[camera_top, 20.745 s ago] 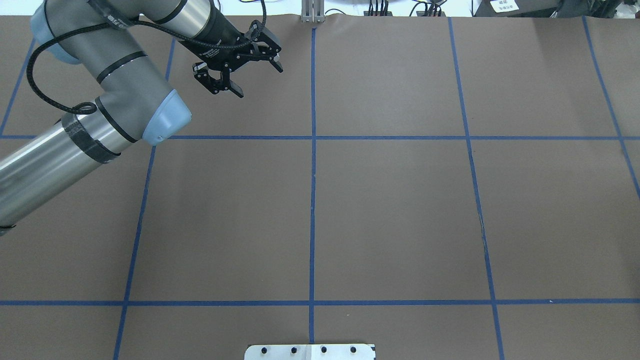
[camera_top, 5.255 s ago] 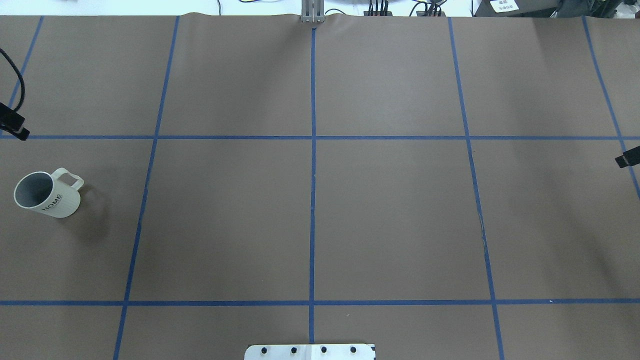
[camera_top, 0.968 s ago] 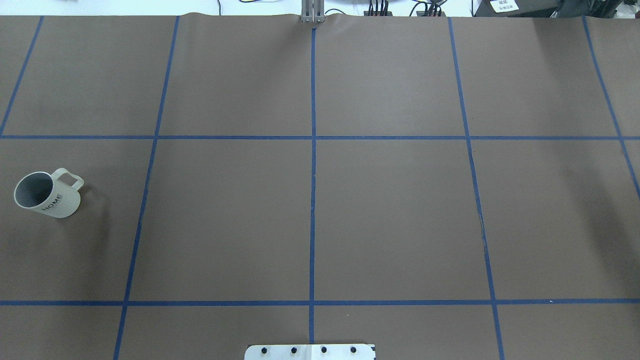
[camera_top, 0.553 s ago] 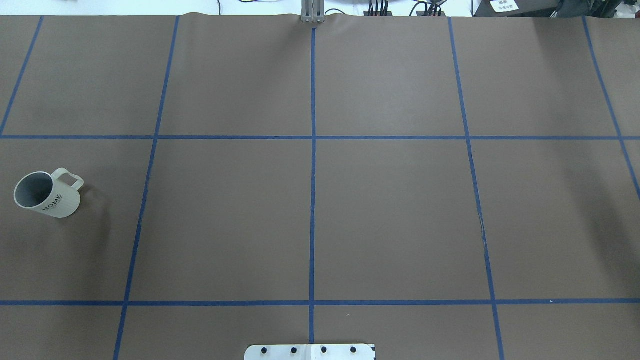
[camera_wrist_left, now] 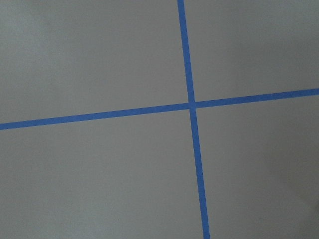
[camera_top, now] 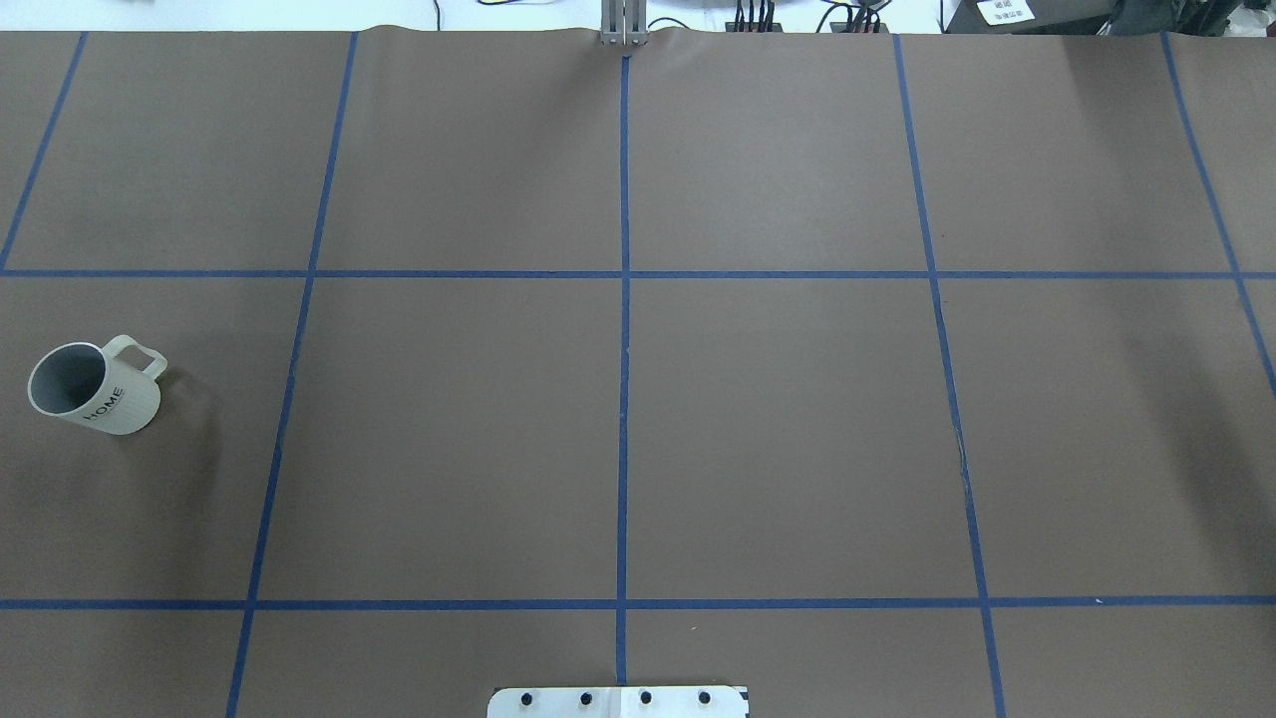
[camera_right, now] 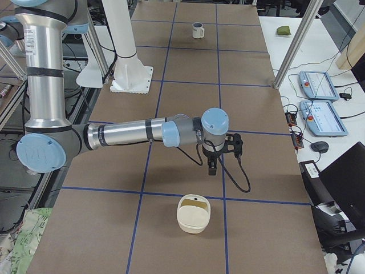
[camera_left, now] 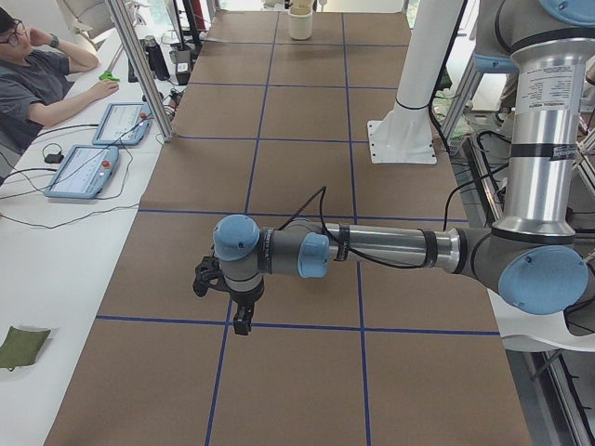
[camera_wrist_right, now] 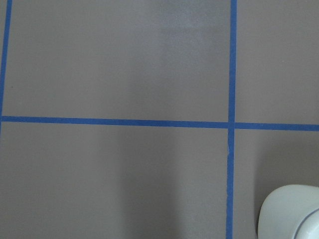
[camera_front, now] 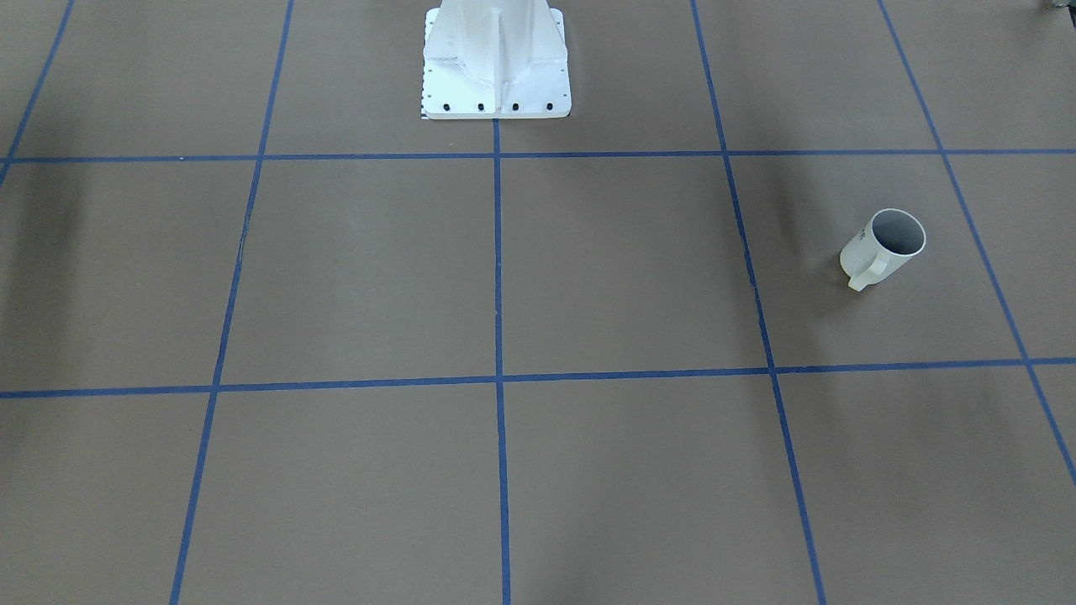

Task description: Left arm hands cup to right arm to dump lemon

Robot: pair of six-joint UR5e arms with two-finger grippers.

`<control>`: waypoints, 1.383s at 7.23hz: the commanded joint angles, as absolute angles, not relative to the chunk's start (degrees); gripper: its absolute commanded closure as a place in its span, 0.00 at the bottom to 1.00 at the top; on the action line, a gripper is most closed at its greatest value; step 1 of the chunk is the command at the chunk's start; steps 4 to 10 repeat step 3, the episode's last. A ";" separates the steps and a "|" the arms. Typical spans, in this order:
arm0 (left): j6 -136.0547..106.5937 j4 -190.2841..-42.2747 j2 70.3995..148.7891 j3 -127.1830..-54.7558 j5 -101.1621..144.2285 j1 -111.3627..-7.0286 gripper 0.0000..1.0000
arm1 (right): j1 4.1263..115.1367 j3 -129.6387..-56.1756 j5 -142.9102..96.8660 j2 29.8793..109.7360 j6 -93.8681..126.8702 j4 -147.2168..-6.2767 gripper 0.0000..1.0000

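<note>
The cup [camera_top: 95,389], an off-white ribbed mug marked "HOME", stands alone at the table's left end, handle toward the far side; it also shows in the front view [camera_front: 883,248] and far off in the right side view [camera_right: 197,29]. Its inside shows only grey. The lemon shows in no view. My left gripper [camera_left: 223,307] hangs high over the table's left end and hides the cup in that view. My right gripper [camera_right: 222,160] hangs over the right end. I cannot tell whether either is open or shut. Neither arm shows in the overhead view.
A cream container [camera_right: 194,214] sits on the table near the right end, below my right gripper; its rim shows in the right wrist view [camera_wrist_right: 291,211]. The robot's white base [camera_front: 496,59] stands mid-table. An operator [camera_left: 37,74] sits beside the table with control tablets [camera_left: 93,167].
Nothing has moved in the last second. About five seconds ago gripper tips showed at both edges of the overhead view; they have left it. Long before, the left arm was over the table without the cup.
</note>
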State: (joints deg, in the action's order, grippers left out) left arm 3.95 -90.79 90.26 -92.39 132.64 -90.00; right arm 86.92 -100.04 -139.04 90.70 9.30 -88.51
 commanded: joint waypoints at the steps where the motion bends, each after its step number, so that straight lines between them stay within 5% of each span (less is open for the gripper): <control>1: 3.96 -90.79 90.26 -92.46 132.63 -90.00 0.00 | 86.92 -100.02 -139.04 90.70 9.32 -88.42 0.00; 10: 3.96 -90.88 90.26 -92.63 132.80 -90.00 0.00 | 86.92 -100.02 -139.04 90.70 9.40 -88.51 0.00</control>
